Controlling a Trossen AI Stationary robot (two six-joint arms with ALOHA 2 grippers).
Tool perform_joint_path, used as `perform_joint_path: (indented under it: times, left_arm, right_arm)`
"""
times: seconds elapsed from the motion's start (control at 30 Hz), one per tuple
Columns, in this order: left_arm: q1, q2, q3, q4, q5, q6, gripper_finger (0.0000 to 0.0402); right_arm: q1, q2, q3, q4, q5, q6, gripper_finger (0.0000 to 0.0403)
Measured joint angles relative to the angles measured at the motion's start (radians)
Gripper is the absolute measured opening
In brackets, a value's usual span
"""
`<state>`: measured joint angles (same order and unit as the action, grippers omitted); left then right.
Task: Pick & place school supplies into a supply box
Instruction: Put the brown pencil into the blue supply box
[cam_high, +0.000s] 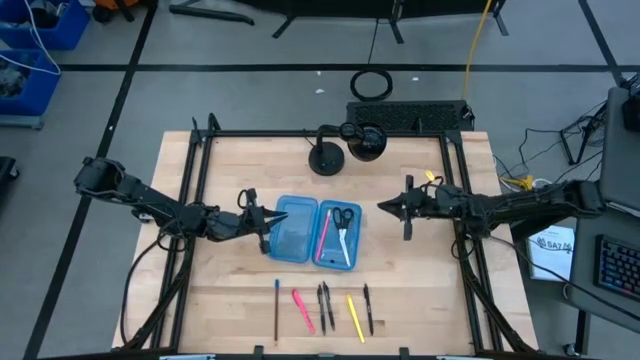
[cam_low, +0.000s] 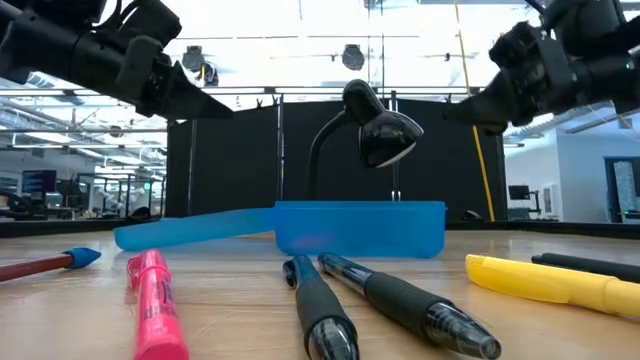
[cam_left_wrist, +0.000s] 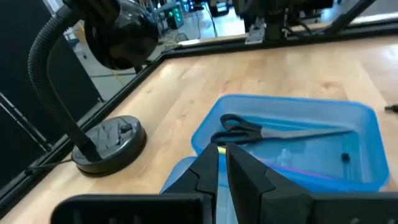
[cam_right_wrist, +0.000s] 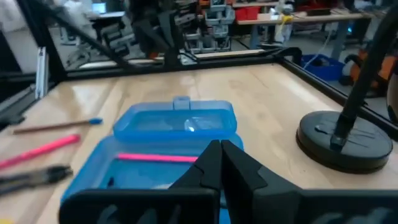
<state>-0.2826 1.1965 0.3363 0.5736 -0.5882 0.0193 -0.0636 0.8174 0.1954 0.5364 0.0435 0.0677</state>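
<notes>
The supply box lies open mid-table, its two blue halves side by side. The right half holds black-handled scissors and a pink pen; the left half looks bare. Near the front edge lie a brown pencil, a pink marker, two black pens, a yellow pen and a dark pen. My left gripper hovers shut over the left half's outer edge. My right gripper hangs shut to the right of the box, above the table.
A black gooseneck desk lamp stands on the table's far side behind the box, its head hanging over the far middle. A black frame rails the table's edges. Bare wood lies on both sides of the box.
</notes>
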Motion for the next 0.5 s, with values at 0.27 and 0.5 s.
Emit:
perform_joint_path:
  times: [0.27,0.5]
  left_arm:
    - [-0.006,0.0,0.0,-0.004,0.013,-0.094,0.0037]
    - [-0.024,0.0,0.0,-0.021,0.008,-0.488,0.0037]
  right_arm:
    - [-0.014,0.002,-0.177,0.368,-0.102,-0.079,0.0]
    - [-0.014,-0.006,-0.176,0.361,-0.101,-0.139,0.0]
